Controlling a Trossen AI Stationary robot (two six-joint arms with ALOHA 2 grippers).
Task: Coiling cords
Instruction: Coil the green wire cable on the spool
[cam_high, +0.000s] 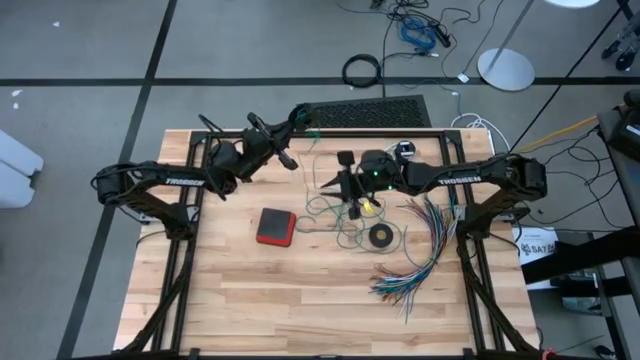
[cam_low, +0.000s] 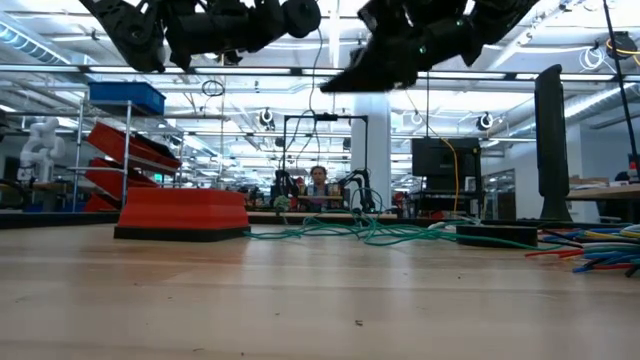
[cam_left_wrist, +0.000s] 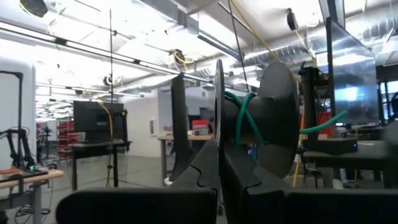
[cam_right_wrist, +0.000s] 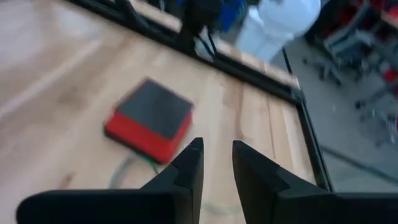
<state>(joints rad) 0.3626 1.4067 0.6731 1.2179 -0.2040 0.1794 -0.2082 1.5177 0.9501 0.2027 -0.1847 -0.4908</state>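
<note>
the left hand (cam_high: 285, 128) hangs over the far left part of the tabletop (cam_high: 240, 300), close to its far edge. in the left wrist view its fingers (cam_left_wrist: 208, 165) are clamped together on a black spool (cam_left_wrist: 261, 127), and the teal cord (cam_left_wrist: 249, 118) is wound a few turns around that spool, with one end trailing off to the side.

the right hand (cam_high: 340, 183) is above the middle of the tabletop. its wrist view shows the hand (cam_right_wrist: 214, 162) slightly parted, holding nothing, with bare wood in the gap.

in the high view the teal cord (cam_high: 325, 205) lies in loose loops under and near the right hand, with a strand running up toward the left hand. a small black ring lies among those loops.

a red-edged black pad (cam_high: 276, 226) lies flat left of the loops, apart from them. a fan of multicoloured wires (cam_high: 420, 255) takes up the right side, reaching almost to the right edge. the near half of the tabletop and its left side are open wood.

the low view shows both arms held well above the surface, the teal cord (cam_low: 390, 234) lying low, and a person (cam_low: 318, 185) in the room far behind. the right wrist view shows the pad (cam_right_wrist: 151, 119) and the black frame rail (cam_right_wrist: 249, 65) along the edge.
</note>
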